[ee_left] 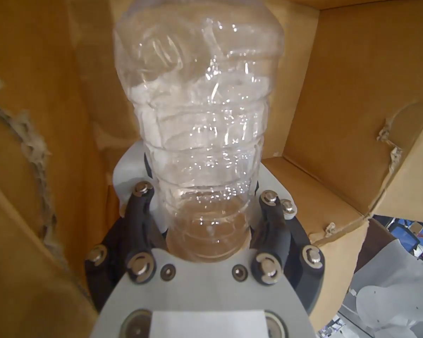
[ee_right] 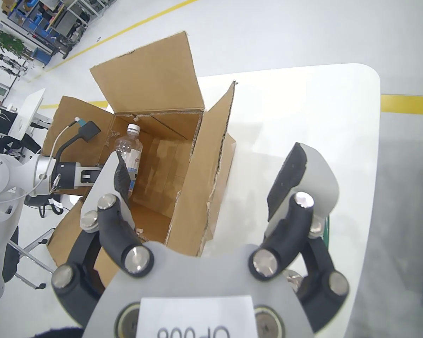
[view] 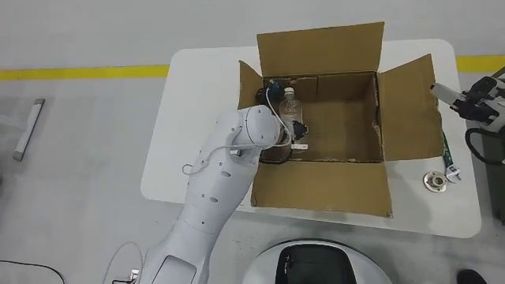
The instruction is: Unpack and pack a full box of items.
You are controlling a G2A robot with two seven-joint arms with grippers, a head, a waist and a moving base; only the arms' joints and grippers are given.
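Bottle [ee_left: 201, 107] base half-hidden within left end effector [ee_left: 201, 181]

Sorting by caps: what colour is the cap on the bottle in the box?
White cap; clearest in the right wrist view.

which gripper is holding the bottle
The left gripper, shut on the clear bottle inside the box; the right gripper is open and empty.

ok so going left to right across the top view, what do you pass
grey bar on the floor → bottle → box's right flap → right gripper
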